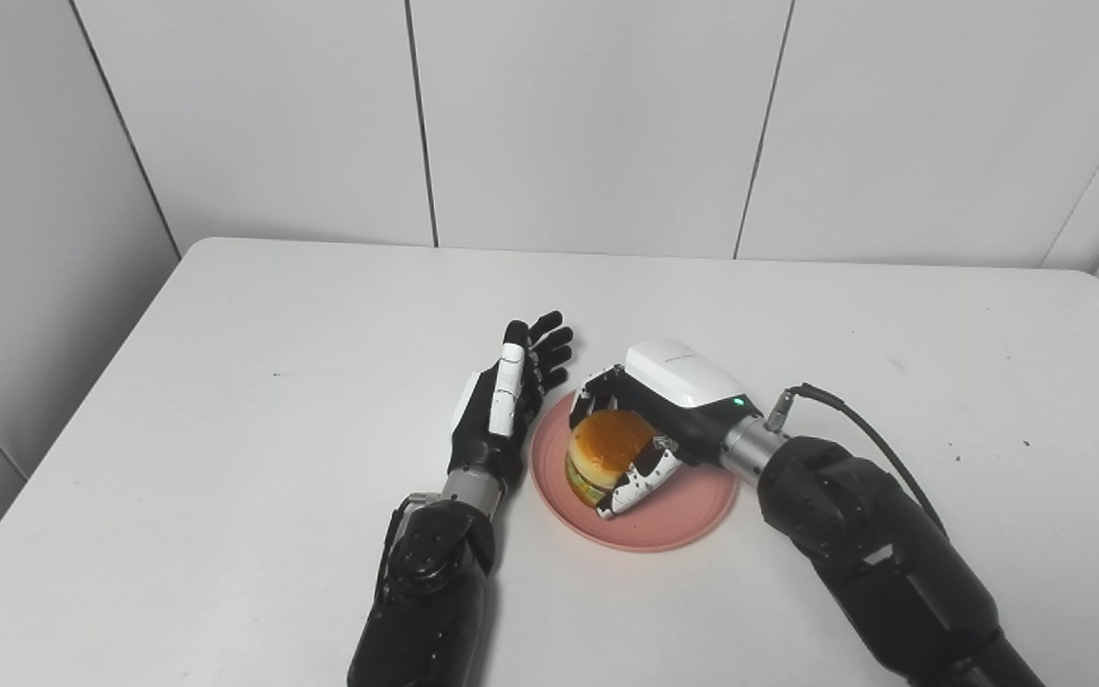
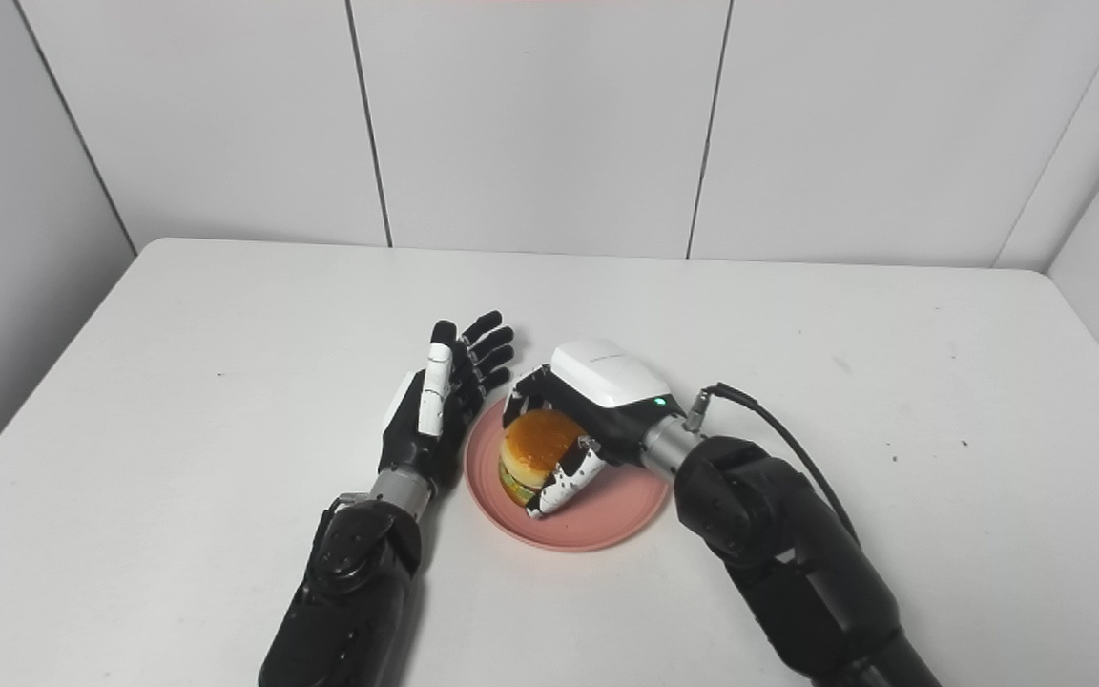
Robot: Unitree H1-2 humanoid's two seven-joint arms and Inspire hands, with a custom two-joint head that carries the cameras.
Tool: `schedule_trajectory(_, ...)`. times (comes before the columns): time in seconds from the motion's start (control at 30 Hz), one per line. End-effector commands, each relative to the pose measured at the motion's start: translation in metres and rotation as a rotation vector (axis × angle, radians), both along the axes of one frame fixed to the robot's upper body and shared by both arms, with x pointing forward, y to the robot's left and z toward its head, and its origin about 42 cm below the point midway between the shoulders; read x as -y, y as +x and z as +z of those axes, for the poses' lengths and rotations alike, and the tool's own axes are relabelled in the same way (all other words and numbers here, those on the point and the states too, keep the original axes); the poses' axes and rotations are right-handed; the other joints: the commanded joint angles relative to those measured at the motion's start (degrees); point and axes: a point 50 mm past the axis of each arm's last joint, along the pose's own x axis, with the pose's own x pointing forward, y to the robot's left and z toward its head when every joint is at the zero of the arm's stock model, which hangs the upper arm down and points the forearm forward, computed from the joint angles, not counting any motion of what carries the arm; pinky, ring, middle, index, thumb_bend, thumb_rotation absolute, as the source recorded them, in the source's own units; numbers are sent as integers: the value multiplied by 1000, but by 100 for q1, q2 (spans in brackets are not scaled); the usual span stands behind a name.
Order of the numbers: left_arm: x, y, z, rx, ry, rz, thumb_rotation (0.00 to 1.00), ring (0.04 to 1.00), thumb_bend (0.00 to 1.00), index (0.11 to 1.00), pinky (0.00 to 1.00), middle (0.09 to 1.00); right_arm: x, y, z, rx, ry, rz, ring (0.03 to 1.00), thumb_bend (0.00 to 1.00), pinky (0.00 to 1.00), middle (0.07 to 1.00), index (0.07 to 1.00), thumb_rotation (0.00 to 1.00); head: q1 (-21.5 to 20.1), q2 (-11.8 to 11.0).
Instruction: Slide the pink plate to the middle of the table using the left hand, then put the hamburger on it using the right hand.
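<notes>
The pink plate (image 1: 673,510) lies near the middle of the white table, toward the front. The hamburger (image 1: 607,453), with its orange bun and green lettuce edge, stands on the plate's left part. My right hand (image 1: 659,410) wraps around it from the right, thumb in front and fingers behind: shut on the hamburger. My left hand (image 1: 507,401) stands on edge just left of the plate, fingers straight and spread, open, its palm facing the plate rim; whether it touches the rim I cannot tell.
The white table (image 1: 273,363) stretches wide on both sides and behind the plate, with a few small dark specks at the right (image 1: 1026,444). Grey wall panels rise behind its far edge. A black cable (image 1: 855,420) loops off my right wrist.
</notes>
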Motion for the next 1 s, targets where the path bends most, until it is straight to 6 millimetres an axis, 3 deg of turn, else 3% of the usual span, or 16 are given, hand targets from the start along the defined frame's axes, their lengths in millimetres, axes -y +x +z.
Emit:
schedule_trajectory(0.0, -2, 1, 1, -15, 2, 5, 1000, 897, 848, 827, 930, 860, -3, 8, 25, 70, -13, 0, 385, 515, 179, 446, 508, 0, -7, -6)
schedule_trajectory(0.2, -3, 0, 2, -15, -11, 0, 1000, 894, 842, 832, 910, 862, -3, 7, 26, 108, -47, 10, 380, 513, 218, 458, 522, 0, -36, 5)
schedule_trajectory(0.27, -3, 0, 2, -14, -18, -6, 998, 891, 839, 833, 889, 862, -2, 6, 26, 132, -56, 17, 389, 509, 289, 472, 547, 0, -39, 4)
schedule_trajectory(0.3, -3, 0, 2, -13, -21, -10, 1000, 894, 835, 837, 876, 867, -1, 5, 26, 148, -59, 19, 463, 514, 344, 475, 531, 0, -39, 4)
schedule_trajectory(0.33, -3, 0, 2, -13, -25, -14, 1000, 893, 833, 844, 855, 870, -1, 4, 25, 160, -57, 23, 564, 509, 435, 600, 512, 87, -47, 13)
schedule_trajectory(0.37, -3, 1, 2, -5, -31, -25, 1000, 893, 832, 849, 847, 872, -1, 3, 25, 175, -53, 30, 610, 508, 481, 650, 505, 119, -48, 16)
schedule_trajectory(0.4, -3, 1, 3, 2, -35, -34, 1000, 902, 818, 859, 847, 885, 0, 1, 25, 191, -46, 39, 675, 581, 551, 723, 665, 309, -57, 24)
schedule_trajectory(0.43, -3, 1, 3, 3, -41, -37, 1000, 910, 812, 871, 856, 898, 0, 0, 26, 200, -41, 45, 721, 629, 600, 779, 759, 455, -57, 24)
schedule_trajectory(0.53, -3, 0, 3, -6, -79, -30, 984, 907, 802, 876, 880, 896, 1, -4, 28, 208, -17, 49, 779, 670, 655, 842, 830, 579, -69, 32)
schedule_trajectory(0.73, -4, -1, 4, -4, -74, -29, 985, 905, 807, 884, 925, 892, 5, -13, 28, 247, 72, 63, 854, 703, 728, 913, 930, 701, -72, 48)
schedule_trajectory(0.97, -7, -2, 3, 0, -28, -14, 990, 881, 833, 840, 882, 861, 11, -17, 28, 260, 120, 44, 922, 699, 815, 978, 1000, 791, -81, 55)
